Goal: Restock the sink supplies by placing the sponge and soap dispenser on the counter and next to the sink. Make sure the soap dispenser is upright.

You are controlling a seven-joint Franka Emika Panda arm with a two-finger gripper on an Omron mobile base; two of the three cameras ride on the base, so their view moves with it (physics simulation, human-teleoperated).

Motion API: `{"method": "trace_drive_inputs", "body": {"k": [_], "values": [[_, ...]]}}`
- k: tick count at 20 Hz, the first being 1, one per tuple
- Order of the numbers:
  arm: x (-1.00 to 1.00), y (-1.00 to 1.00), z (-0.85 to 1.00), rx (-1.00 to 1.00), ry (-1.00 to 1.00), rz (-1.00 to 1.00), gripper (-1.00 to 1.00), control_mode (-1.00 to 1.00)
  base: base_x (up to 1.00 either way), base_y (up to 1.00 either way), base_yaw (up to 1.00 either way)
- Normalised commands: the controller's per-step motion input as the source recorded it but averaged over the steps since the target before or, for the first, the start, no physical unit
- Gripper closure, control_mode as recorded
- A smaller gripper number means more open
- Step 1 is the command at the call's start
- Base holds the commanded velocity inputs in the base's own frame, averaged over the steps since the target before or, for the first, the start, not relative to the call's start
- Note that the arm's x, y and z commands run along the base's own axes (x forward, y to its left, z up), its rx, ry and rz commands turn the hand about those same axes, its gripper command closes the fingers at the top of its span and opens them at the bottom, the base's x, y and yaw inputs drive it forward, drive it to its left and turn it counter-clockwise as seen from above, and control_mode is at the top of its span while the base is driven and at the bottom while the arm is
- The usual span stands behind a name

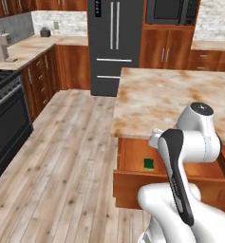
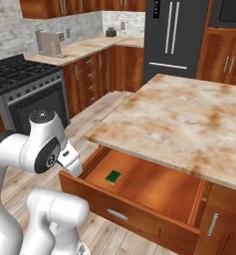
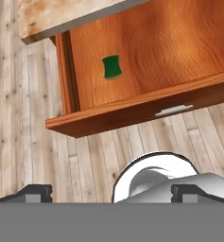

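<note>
The green sponge (image 1: 148,164) (image 2: 113,176) (image 3: 112,67) lies flat on the floor of an open wooden drawer (image 2: 120,213) (image 3: 132,112) under the marbled island top (image 1: 175,95). My gripper (image 3: 114,191) hangs open over the floor in front of the drawer, above and short of the sponge, with nothing between its fingertips (image 3: 38,191). The beige counter (image 1: 35,46) (image 2: 89,47) runs along the white brick wall at the back left. The soap dispenser and the sink are out of view.
A black stove (image 1: 7,111) (image 2: 25,79) stands at the left, and a dark fridge (image 1: 115,42) (image 2: 174,35) at the back. A grey coffee machine (image 1: 0,46) (image 2: 50,44) sits on the counter. Wooden floor (image 1: 66,156) lies open between the stove and the island.
</note>
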Motion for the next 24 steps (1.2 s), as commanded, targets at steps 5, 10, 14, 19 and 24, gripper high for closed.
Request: {"method": "trace_drive_inputs", "body": {"k": [5, 10, 14, 19, 24], "values": [[0.0, 0.0, 0.0, 0.0, 0.0, 0.0, -1.0, 1.0, 0.15, -0.3, 0.0], [0.0, 0.0, 0.0, 0.0, 0.0, 0.0, -1.0, 1.0, 0.41, -0.07, 0.0], [0.17, -0.12, -0.39, 0.0, 0.08, 0.0, -1.0, -1.0, 0.07, -0.03, 0.0], [0.36, -0.59, -0.91, 0.0, 0.18, 0.07, -1.0, -1.0, 0.0, 0.0, 0.0], [0.61, -0.1, -0.7, 0.0, 0.1, 0.03, -1.0, -1.0, 0.0, 0.0, 0.0]]}}
